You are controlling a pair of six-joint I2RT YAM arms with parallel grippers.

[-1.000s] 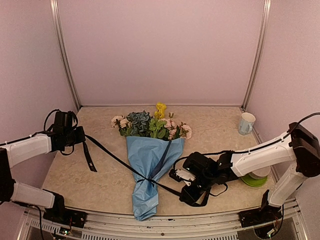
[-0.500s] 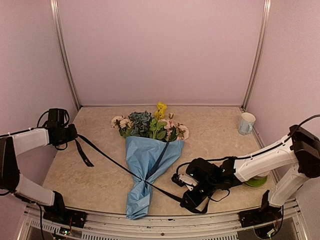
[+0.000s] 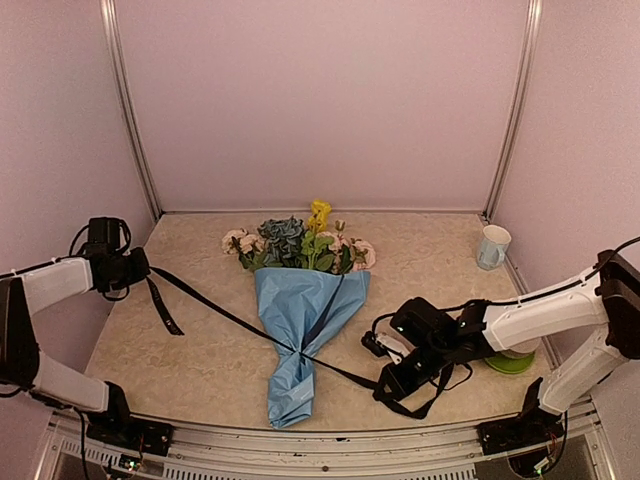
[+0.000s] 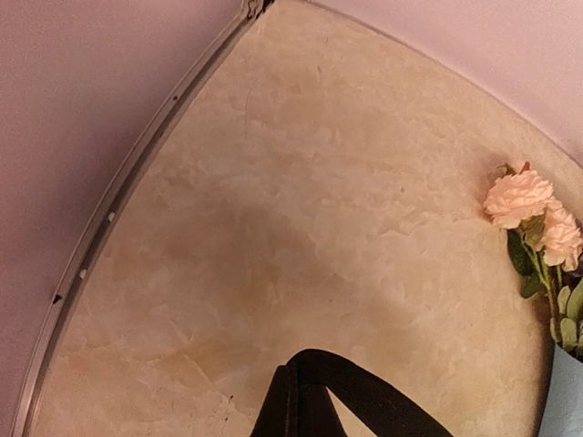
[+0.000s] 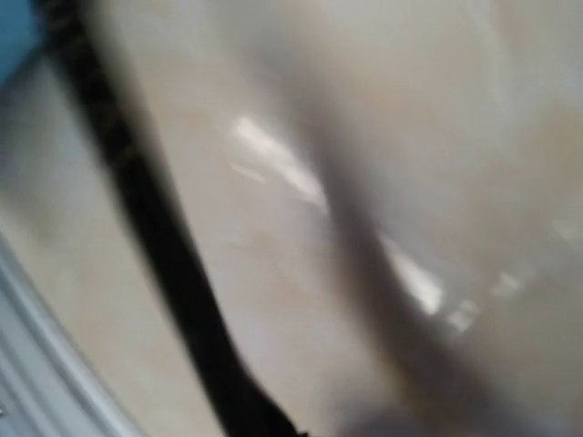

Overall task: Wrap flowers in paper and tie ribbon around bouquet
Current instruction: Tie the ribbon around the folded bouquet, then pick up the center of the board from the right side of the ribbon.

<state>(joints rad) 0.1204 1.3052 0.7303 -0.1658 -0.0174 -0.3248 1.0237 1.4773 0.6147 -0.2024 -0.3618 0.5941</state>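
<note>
Two bystanders on the bench [image 3: 420, 262]: a pale mug [image 3: 492, 246] upright in the far right corner, and a green disc [image 3: 512, 365] at near right, partly covered by the right arm. Both are well apart from the bouquet [image 3: 305, 320].

The bouquet lies flat mid-bench, long axis far to near. Flowers [image 3: 285, 243] point far; the twisted end of the blue paper [image 3: 300, 300] points near, skewed slightly left.

The ribbon [image 3: 220, 311] runs taut on a diagonal, far left to near right, crossing the pinched waist of the cone. One strand lies up the paper face.

Left fingers [image 3: 138, 270] are clamped on the ribbon's left end, with a loose tail drooping to the bench. Right fingers [image 3: 392, 385] are clamped on its right end. The right wrist view is blurred and shows a black band.
</note>
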